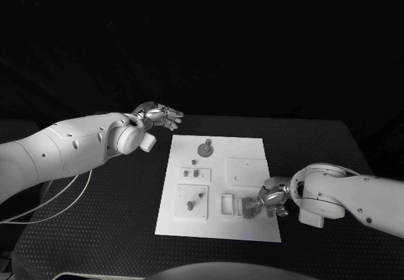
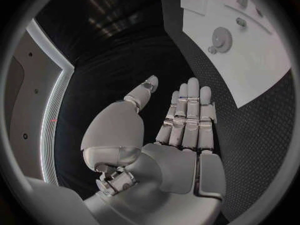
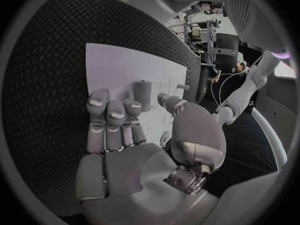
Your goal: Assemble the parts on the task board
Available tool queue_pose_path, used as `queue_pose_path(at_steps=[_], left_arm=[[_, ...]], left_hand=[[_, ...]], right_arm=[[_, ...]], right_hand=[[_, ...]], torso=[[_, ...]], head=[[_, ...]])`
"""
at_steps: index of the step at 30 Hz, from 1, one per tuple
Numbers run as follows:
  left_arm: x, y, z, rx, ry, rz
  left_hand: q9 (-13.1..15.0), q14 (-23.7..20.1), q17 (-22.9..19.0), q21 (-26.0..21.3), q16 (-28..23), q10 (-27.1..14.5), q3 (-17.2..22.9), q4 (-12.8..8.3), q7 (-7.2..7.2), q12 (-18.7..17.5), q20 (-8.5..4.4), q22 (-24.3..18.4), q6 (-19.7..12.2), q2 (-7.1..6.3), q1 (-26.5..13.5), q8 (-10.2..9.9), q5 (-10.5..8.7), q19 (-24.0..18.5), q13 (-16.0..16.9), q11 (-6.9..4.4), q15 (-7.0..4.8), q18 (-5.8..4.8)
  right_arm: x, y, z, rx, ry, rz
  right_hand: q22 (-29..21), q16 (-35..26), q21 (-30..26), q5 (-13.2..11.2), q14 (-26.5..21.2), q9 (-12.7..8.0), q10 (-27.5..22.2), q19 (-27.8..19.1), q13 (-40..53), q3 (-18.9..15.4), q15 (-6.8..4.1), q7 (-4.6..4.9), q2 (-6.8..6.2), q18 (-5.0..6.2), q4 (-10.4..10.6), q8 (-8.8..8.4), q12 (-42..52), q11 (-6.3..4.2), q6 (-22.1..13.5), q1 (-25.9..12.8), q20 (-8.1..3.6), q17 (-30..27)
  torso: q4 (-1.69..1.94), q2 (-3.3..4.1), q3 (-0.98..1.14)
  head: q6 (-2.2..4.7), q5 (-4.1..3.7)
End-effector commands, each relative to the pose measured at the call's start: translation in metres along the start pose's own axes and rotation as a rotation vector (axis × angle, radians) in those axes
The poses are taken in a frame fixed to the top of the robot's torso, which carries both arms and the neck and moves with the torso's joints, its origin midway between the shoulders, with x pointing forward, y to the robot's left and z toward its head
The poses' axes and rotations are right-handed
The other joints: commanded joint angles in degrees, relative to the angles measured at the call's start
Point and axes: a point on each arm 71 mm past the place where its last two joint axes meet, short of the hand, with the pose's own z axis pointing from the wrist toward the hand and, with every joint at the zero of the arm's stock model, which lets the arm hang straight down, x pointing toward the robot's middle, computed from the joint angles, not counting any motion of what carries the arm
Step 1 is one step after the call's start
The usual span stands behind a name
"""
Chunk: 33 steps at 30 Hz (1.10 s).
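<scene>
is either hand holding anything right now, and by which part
Nothing is held. The left hand is flat and bare off the task board; the right hand hovers over the board's near corner, fingers holding nothing.

Smooth white arms point(image 1: 59, 150), silver jointed fingers point(image 2: 187, 112), thin white cables point(image 1: 51, 201).

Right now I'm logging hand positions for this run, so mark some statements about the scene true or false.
1. The left hand holds a part. False: it holds nothing, fingers extended, off the board's far left corner.
2. The right hand is over the task board near its right edge. True.
3. A gear-shaped part sits toward the board's far end. True.
4. The board lies on a white table. False: the table is black.
</scene>
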Motion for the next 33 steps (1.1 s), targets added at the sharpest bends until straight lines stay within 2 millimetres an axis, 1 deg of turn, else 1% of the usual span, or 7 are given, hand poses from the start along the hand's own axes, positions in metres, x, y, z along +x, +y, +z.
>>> queue_pose_path(at_steps=[1,5,9,13,17,26,33], left_arm=[[0.002,-0.001,0.0,0.009,0.017,-0.007],[0.002,-0.001,0.0,0.008,0.017,-0.007],[0.001,-0.001,-0.001,0.008,0.015,-0.007],[0.002,-0.001,-0.001,0.008,0.017,-0.007],[0.002,-0.001,-0.001,0.008,0.019,-0.008],[0.001,-0.001,-0.001,0.006,0.019,-0.008],[0.0,0.0,-0.002,0.005,0.018,-0.008]], left_hand=[[-0.1,0.43,0.09,-0.2,-0.39,0.42,-0.04,0.39,-0.22,0.2,0.06,0.06,-0.35,-0.05,-0.44,0.36,-0.17,0.24,-0.02,-0.11,-0.12,0.54],[-0.11,0.44,0.12,-0.21,-0.41,0.43,-0.04,0.43,-0.22,0.19,0.06,0.07,-0.36,-0.03,-0.48,0.37,-0.17,0.25,-0.03,-0.11,-0.11,0.54],[-0.11,0.45,0.14,-0.23,-0.43,0.43,-0.05,0.45,-0.22,0.19,0.06,0.08,-0.37,-0.03,-0.51,0.37,-0.17,0.25,-0.03,-0.11,-0.11,0.54],[-0.12,0.45,0.16,-0.24,-0.44,0.43,-0.06,0.47,-0.21,0.18,0.06,0.08,-0.38,-0.04,-0.53,0.37,-0.17,0.25,-0.03,-0.11,-0.12,0.54],[-0.13,0.46,0.18,-0.25,-0.46,0.43,-0.06,0.49,-0.21,0.18,0.06,0.09,-0.38,-0.03,-0.55,0.38,-0.16,0.25,-0.03,-0.11,-0.12,0.54],[-0.14,0.47,0.23,-0.27,-0.49,0.42,-0.08,0.54,-0.21,0.17,0.06,0.11,-0.4,-0.04,-0.6,0.39,-0.17,0.26,-0.04,-0.11,-0.12,0.54],[-0.15,0.48,0.26,-0.28,-0.51,0.42,-0.08,0.56,-0.21,0.17,0.06,0.13,-0.41,-0.04,-0.63,0.39,-0.17,0.26,-0.04,-0.11,-0.12,0.54]], right_arm=[[0.003,0.002,0.002,0.006,0.01,-0.004],[0.003,0.003,0.003,0.007,0.005,0.0],[0.001,0.002,0.006,0.013,-0.006,-0.01],[0.002,0.002,0.01,0.021,-0.012,-0.008],[0.006,0.001,0.015,0.025,-0.003,-0.005],[0.012,0.0,0.023,0.039,0.024,-0.011],[0.014,0.002,0.025,0.042,0.013,-0.015]], right_hand=[[0.66,-0.34,0.27,0.13,0.67,-0.12,-1.87,-0.05,0.1,-0.09,-0.39,0.44,0.0,4.91,0.32,-0.35,0.21,-1.16,3.37,-0.75,0.22,0.1],[0.65,-0.36,0.29,0.14,0.68,-0.15,-1.88,-0.05,0.13,-0.15,-0.38,0.45,-0.08,4.91,0.35,-0.42,0.21,-1.15,3.37,-0.88,0.22,0.18],[0.65,-0.4,0.31,0.14,0.68,-0.19,-1.91,-0.06,0.16,-0.17,-0.38,0.47,-0.13,4.91,0.32,-0.53,0.2,-1.13,3.31,-0.94,0.21,0.22],[0.63,-0.46,0.31,0.13,0.65,-0.23,-1.98,-0.1,0.17,-0.2,-0.36,0.5,-0.19,4.91,0.28,-0.63,0.17,-1.11,3.25,-1.0,0.2,0.28],[0.63,-0.51,0.3,0.13,0.63,-0.27,-2.03,-0.14,0.19,-0.24,-0.34,0.52,-0.24,4.91,0.25,-0.71,0.14,-1.09,3.2,-1.07,0.21,0.32],[0.6,-0.63,0.3,0.14,0.59,-0.32,-2.15,-0.24,0.25,-0.18,-0.3,0.55,-0.16,4.91,-0.1,-0.85,0.09,-1.06,3.24,-0.86,0.19,0.47],[0.57,-0.85,0.41,0.14,0.59,-0.3,-2.24,-0.36,0.41,0.07,-0.32,0.5,0.23,4.91,-1.63,-0.96,0.08,-1.1,3.66,0.26,0.19,0.84]], torso=[[-0.01,0.01,0.05],[0.02,0.01,-0.01],[-0.06,-0.01,0.02],[-0.03,-0.02,0.0],[0.01,0.01,-0.01],[0.04,0.02,0.0],[-0.02,0.03,0.0]], head=[[-0.22,0.15],[-0.33,0.26],[-0.4,0.36],[-0.46,0.35],[-0.48,0.4],[-0.87,0.63],[-1.08,0.75]])
